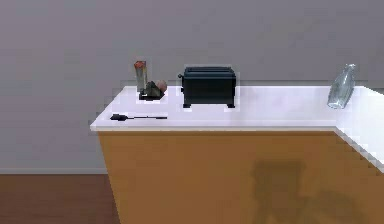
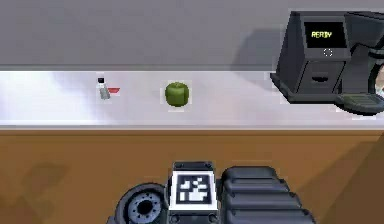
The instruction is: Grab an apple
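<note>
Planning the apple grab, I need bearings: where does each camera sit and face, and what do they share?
Forward view: on the robot, facing ahead and slightly down at a white counter with a black toaster and glass bottle; none of the robot's body.
Arm side view: on the robot's body, facing sideways at a side counter with the green apple and a coffee machine; dark arm parts with a white marked square at the bottom.
Shared: white tops over orange-brown fronts, possibly one counter turning a corner.

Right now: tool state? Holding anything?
Tool: state cannot be told; far end not made out, so whether it holds anything is unclear.
</note>
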